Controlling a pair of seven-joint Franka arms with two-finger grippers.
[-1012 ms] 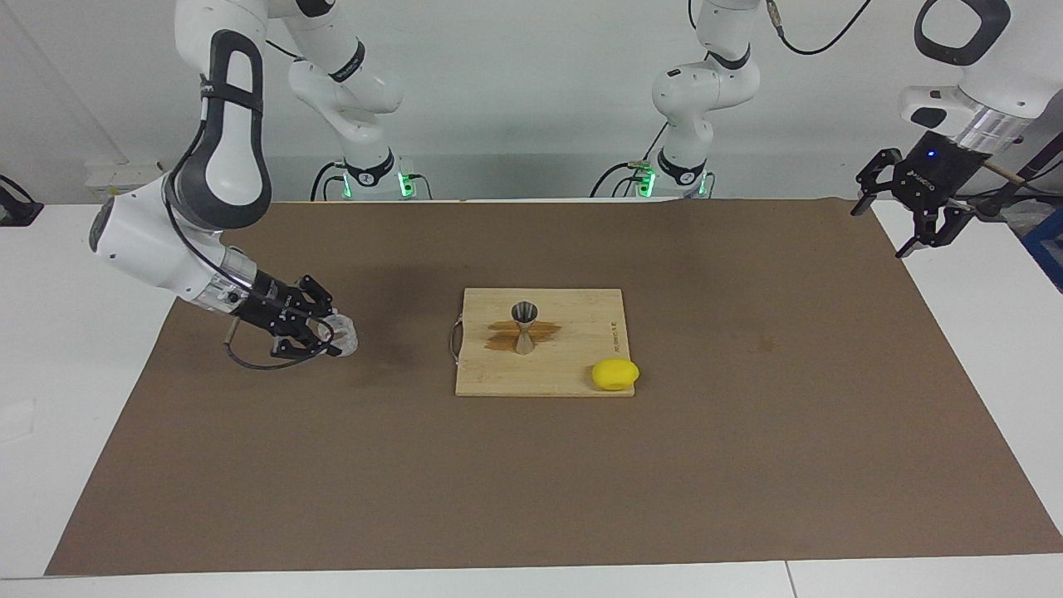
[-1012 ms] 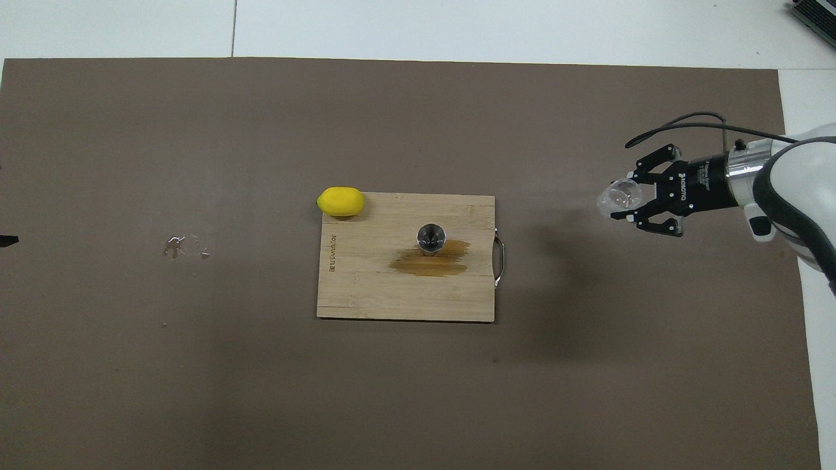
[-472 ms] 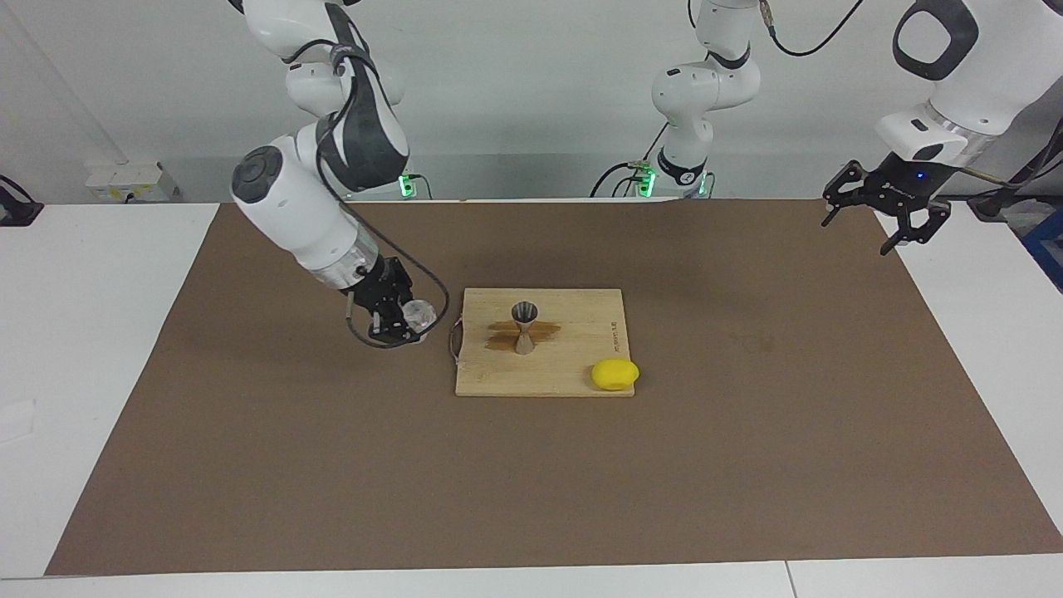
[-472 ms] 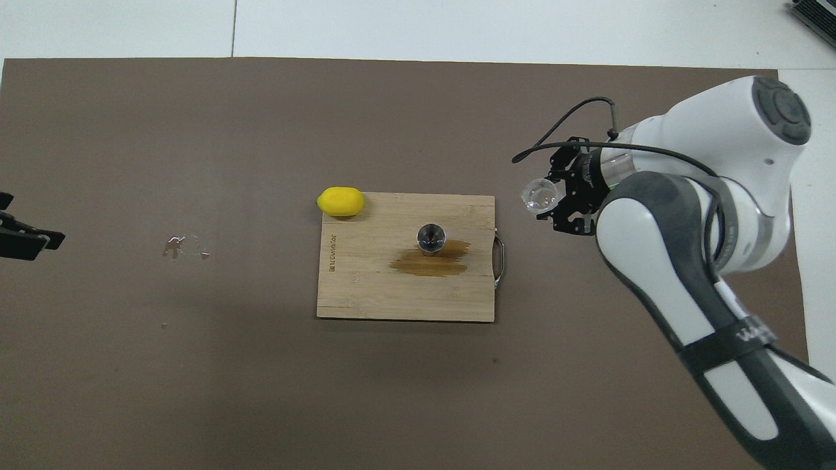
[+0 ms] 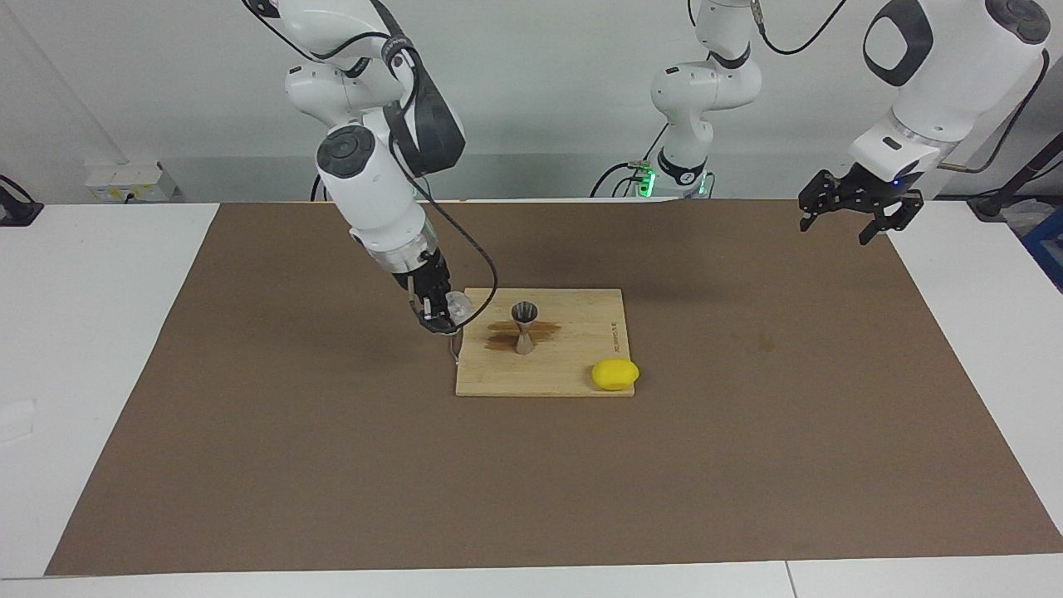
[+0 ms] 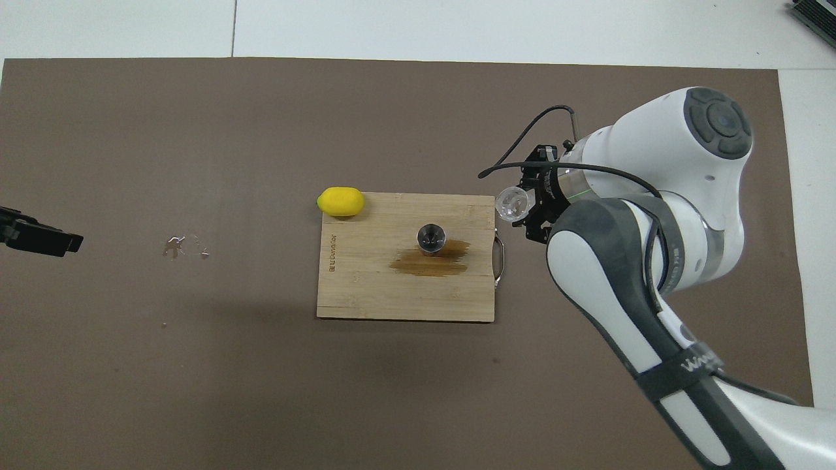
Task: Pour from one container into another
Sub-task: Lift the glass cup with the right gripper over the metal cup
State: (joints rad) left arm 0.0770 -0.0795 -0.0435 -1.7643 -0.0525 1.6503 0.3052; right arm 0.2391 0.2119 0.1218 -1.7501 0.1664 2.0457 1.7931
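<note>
Clear cup [image 5: 458, 306] in right gripper [image 5: 440, 316] by jigger [image 5: 524, 327].

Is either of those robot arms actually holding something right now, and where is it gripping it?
Yes. The right pincer is shut on the small clear cup, gripping its side wall, by the edge of the wooden board. The left pincer is open and holds nothing.

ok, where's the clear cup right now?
Held in the right gripper, the clear cup is over the cutting board's handle edge, short of the jigger.
</note>
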